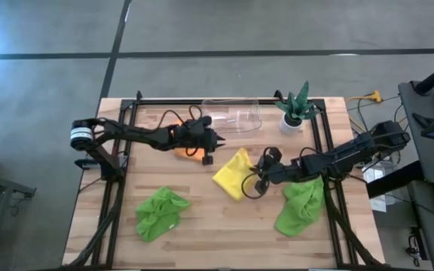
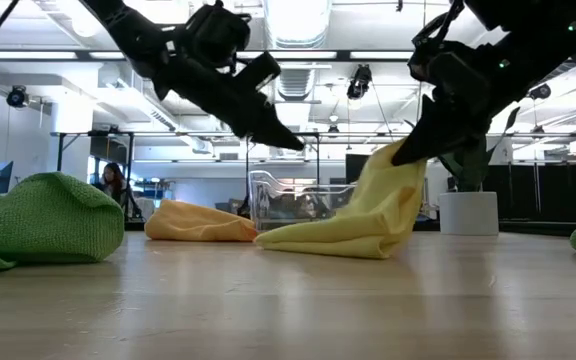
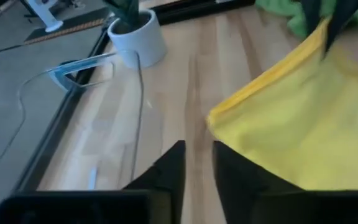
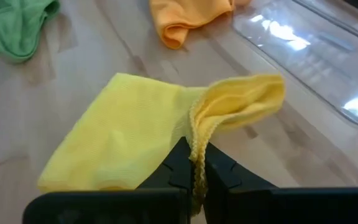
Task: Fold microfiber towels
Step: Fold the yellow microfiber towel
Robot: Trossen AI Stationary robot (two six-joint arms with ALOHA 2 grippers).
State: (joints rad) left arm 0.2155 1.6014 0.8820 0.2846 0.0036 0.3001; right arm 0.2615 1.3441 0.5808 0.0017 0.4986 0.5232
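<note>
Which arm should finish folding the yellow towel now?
Right, I'd say. The right gripper already pinches the yellow towel's edge, lifted. The left gripper hangs empty over the orange towel.

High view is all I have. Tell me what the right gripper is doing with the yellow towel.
Observer: The right gripper is shut on the yellow towel, pinching its hemmed edge between the fingertips.
Operator: Say whether the towel is off the table.
Observer: Only partly. In the low view the pinched corner is lifted and the rest of the towel lies on the table.
Operator: Report the left gripper.
Observer: The left gripper holds nothing; its fingers stand slightly apart, and it points at the near edge of the yellow towel.
Operator: Name what lies beyond it.
Observer: A clear plastic bin lies on the table, with a white plant pot beside it.
</note>
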